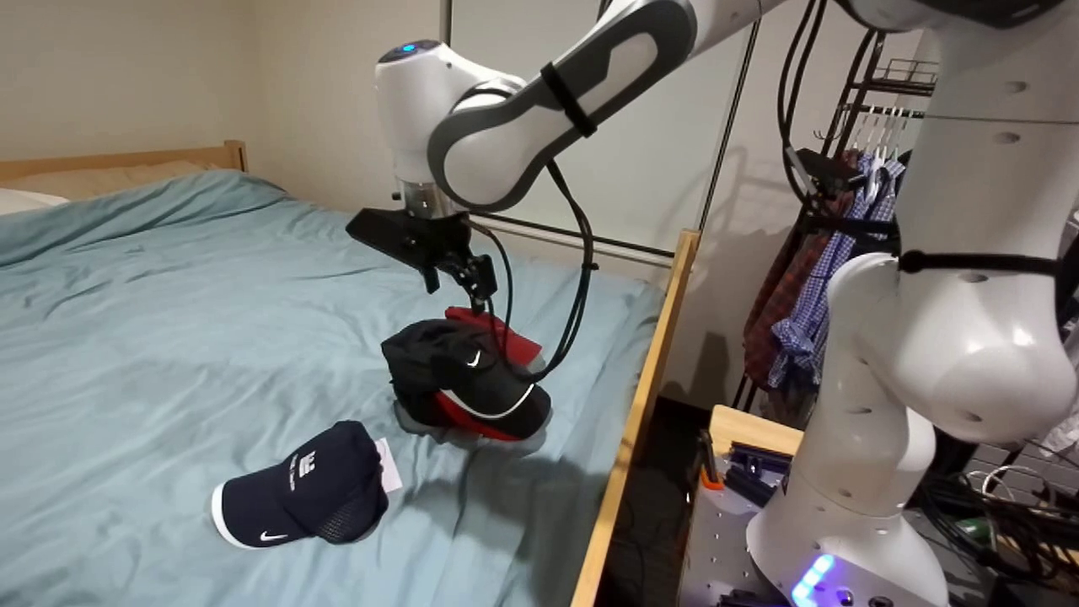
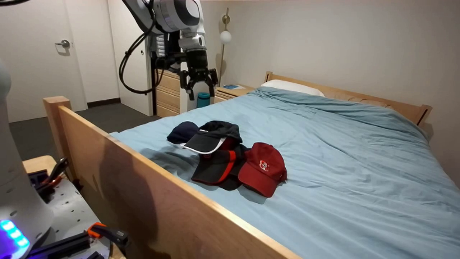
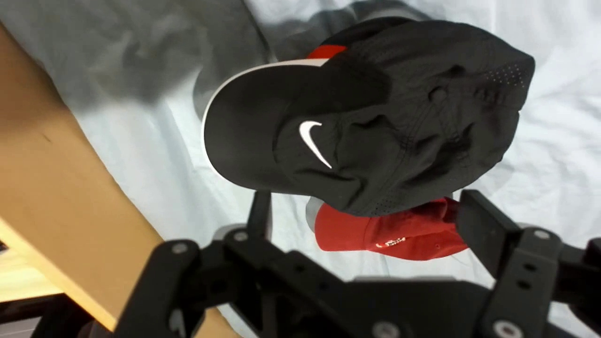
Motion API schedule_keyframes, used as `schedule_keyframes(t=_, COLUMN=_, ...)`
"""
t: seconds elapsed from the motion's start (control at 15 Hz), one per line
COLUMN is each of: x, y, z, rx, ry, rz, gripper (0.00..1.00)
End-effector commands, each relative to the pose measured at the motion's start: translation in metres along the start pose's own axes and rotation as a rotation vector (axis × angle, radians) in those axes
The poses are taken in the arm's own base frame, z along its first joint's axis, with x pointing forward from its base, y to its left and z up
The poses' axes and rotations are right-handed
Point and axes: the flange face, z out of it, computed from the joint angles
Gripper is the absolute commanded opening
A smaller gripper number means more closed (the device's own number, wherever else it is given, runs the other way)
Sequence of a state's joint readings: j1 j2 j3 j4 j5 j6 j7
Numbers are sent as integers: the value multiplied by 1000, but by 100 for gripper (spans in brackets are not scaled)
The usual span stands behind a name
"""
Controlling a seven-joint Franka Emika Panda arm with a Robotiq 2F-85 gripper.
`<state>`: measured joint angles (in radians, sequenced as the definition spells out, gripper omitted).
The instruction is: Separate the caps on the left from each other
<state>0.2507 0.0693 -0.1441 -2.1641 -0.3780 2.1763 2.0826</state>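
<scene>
The jaws hang spread wide above the black cap (image 3: 375, 122) — their dark, plate-like pads (image 3: 260, 213) stand well apart, clear of everything below. In the wrist view that cap lies at twelve o'clock from the gap between them, its smooth, white-edged brim pointing to nine; the matte crown is crumpled, with tiny perforations and a white swoosh. The red cap (image 3: 389, 232) shows at six o'clock from it, partly hidden there, rounded and soft-looking, with a small pale emblem. In an exterior view the black cap rests on a red-striped cap (image 2: 215, 167), dark and curved-brimmed, which peeks out at six o'clock, while the red cap is at four. In an exterior view the navy cap (image 1: 303, 489) sits apart at eight o'clock from the black cap, with a mesh panel and white-edged brim. The worktop (image 1: 169, 354) is creased blue bedding — a smooth wooden footboard (image 1: 641, 405) edges it at three o'clock.
</scene>
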Motion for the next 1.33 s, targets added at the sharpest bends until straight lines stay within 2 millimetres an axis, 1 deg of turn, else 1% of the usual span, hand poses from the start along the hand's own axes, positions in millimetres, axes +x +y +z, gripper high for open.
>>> schedule_keyframes(t=0.0, x=15, y=27, z=-7, rx=-17, ry=-66, rz=-180, gripper=100)
schedule_keyframes(t=0.07, x=8, y=12, z=-3, rx=-11, ry=-24, rz=-96, gripper=100)
schedule_keyframes(t=0.27, x=12, y=21, z=-5, rx=-16, ry=-40, rz=-155, gripper=100)
schedule_keyframes(t=0.33, x=10, y=19, z=-5, rx=-55, ry=-91, rz=-219, gripper=100)
schedule_keyframes(t=0.4, x=9, y=21, z=-6, rx=-38, ry=-138, rz=-285, gripper=100)
schedule_keyframes(t=0.47, x=11, y=25, z=-9, rx=-20, ry=-154, rz=-330, gripper=100)
schedule_keyframes(t=0.67, x=26, y=36, z=-7, rx=-26, ry=-203, rz=-489, gripper=100)
schedule_keyframes(t=0.8, x=34, y=47, z=1, rx=-45, ry=-232, rz=-594, gripper=100)
schedule_keyframes(t=0.87, x=35, y=53, z=6, rx=-55, ry=-246, rz=-645, gripper=100)
schedule_keyframes(t=0.93, x=32, y=53, z=9, rx=-105, ry=-250, rz=-694, gripper=100)
schedule_keyframes(t=1.0, x=30, y=41, z=8, rx=-72, ry=-213, rz=-612, gripper=100)
schedule_keyframes(t=1.07, x=31, y=45, z=11, rx=-92, ry=-218, rz=-645, gripper=100)
schedule_keyframes(t=1.27, x=29, y=48, z=12, rx=-103, ry=-220, rz=-674, gripper=100)
